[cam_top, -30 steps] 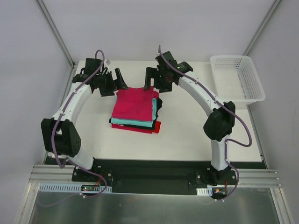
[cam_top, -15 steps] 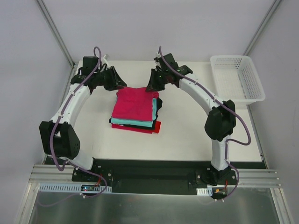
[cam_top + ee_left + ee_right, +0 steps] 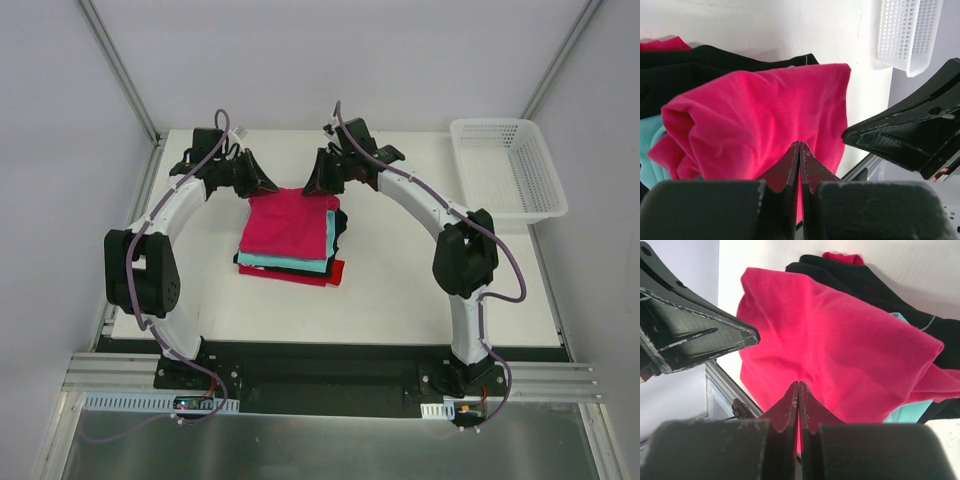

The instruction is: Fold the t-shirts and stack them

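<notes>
overhead plus two close on t-shirts (image 3: pixel 290 225)

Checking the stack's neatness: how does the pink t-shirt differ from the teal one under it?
The pink t-shirt lies on top, its whole face showing; the teal t-shirt lies beneath, only its near and right edges peeking out. Both are folded and stacked together.

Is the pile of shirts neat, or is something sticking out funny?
A bit untidy. The pink t-shirt is on top, but the black t-shirt pokes out on the stack's right side and the red t-shirt peeks out at the bottom near corner. Nothing has fallen off.
</notes>
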Controlling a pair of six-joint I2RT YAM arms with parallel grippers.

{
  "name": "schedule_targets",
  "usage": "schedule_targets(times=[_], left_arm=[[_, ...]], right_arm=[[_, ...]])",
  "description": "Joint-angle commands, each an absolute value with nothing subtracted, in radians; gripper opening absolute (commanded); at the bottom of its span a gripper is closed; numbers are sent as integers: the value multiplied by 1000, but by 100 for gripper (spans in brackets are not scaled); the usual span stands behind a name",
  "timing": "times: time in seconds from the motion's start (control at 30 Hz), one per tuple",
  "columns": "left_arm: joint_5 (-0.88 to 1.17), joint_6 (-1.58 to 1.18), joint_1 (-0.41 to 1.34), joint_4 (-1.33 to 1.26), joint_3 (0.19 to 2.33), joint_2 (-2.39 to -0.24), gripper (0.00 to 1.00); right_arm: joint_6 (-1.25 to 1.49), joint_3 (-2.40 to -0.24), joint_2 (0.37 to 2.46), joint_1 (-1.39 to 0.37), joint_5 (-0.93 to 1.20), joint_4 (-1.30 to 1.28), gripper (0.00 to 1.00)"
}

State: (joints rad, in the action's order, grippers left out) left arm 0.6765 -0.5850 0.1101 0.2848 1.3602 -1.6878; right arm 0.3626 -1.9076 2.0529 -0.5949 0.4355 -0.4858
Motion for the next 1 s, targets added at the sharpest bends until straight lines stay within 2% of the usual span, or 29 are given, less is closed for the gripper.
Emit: schedule_targets(times=[0.0, 0.2, 0.43, 0.97], left_arm=[[692, -583, 109, 206, 1348, -1727, 0], [654, -566, 107, 183, 1305, -1755, 0], [614, -532, 92, 181, 1325, -1758, 0], [623, -508, 75, 252, 1385, -1726, 0]], right_arm=[[348, -1873, 2094, -578, 456, -433, 1], [295, -1830, 2160, -519, 453, -428, 1], [226, -1773, 2120, -450, 433, -460, 1], [183, -1925, 2005, -430, 457, -620, 1]])
